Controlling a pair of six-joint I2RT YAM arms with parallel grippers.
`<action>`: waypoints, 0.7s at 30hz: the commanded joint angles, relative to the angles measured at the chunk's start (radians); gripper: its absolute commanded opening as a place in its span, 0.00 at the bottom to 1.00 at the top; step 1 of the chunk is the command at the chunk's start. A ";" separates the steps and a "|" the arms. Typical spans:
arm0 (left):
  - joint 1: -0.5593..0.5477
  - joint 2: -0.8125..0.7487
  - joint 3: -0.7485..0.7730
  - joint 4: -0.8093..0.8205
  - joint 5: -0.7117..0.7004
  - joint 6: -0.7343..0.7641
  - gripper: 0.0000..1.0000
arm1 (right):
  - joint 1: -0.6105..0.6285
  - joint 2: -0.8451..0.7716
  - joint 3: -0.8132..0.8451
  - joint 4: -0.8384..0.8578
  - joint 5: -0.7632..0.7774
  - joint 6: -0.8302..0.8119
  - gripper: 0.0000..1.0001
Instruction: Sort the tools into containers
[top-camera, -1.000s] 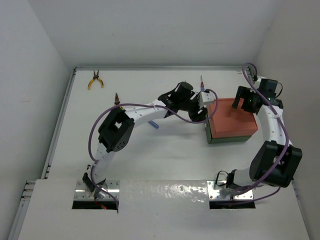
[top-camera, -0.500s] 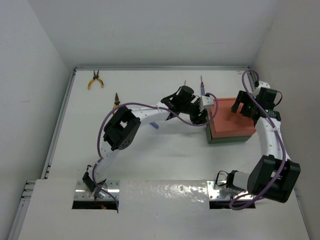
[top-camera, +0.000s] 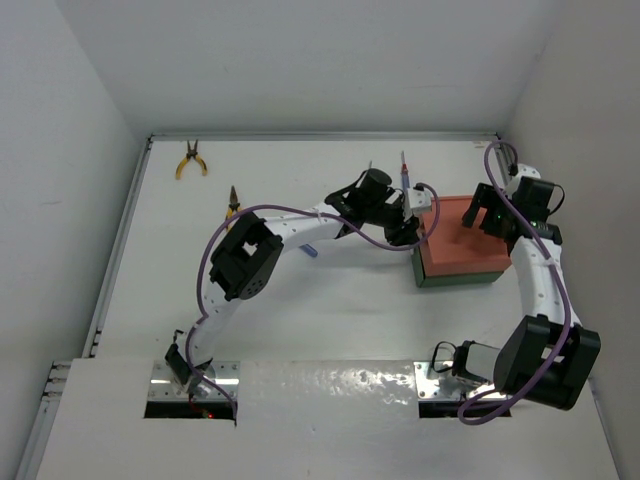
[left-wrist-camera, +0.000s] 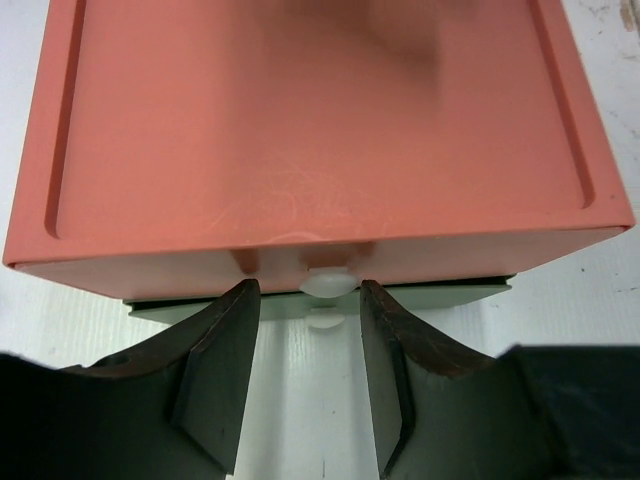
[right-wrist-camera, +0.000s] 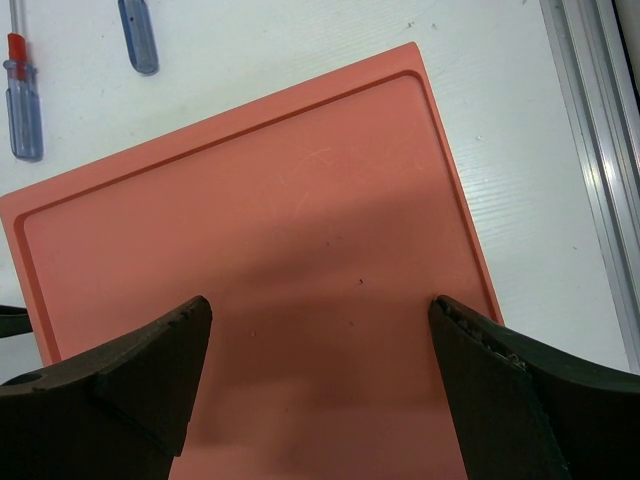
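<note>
Right jaws have swung in over the orange-red tray (top-camera: 465, 240), which sits on the green tray (top-camera: 455, 280) at the desk's (top-camera: 300, 300) right; they gape wide, empty. Left jaws, partly closed, flank the stack's left edge, which lies straight ahead of them.

The orange-red tray (top-camera: 465, 238) is a plain, unpatterned coral, marked only by faint pale scratches. The dark green tray (top-camera: 455, 281) shows a paler green at its edge in the left wrist view. The tabletop (top-camera: 330, 310) is white. The left arm (top-camera: 290, 228) and right arm (top-camera: 540, 285) are white with black joints and carry purple cables (top-camera: 195, 270). The left claw (left-wrist-camera: 305, 290) and right claw (right-wrist-camera: 320, 305) have near-black fingers. The first pliers (top-camera: 190, 160) and second pliers (top-camera: 232, 200) have yellow-orange handles. The first screwdriver (right-wrist-camera: 22, 100) is blue with a red cap, and the second screwdriver (right-wrist-camera: 138, 35) is blue. The rail (right-wrist-camera: 590, 150) is silver-grey.
</note>
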 joint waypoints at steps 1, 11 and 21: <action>-0.022 -0.006 0.052 0.025 0.053 -0.001 0.42 | -0.005 -0.007 -0.019 -0.056 -0.005 0.015 0.89; -0.028 0.003 0.061 -0.016 -0.005 0.031 0.42 | -0.005 -0.004 -0.021 -0.044 -0.013 0.029 0.89; -0.041 0.018 0.089 0.041 -0.028 -0.046 0.00 | -0.005 -0.004 -0.019 -0.045 -0.016 0.030 0.88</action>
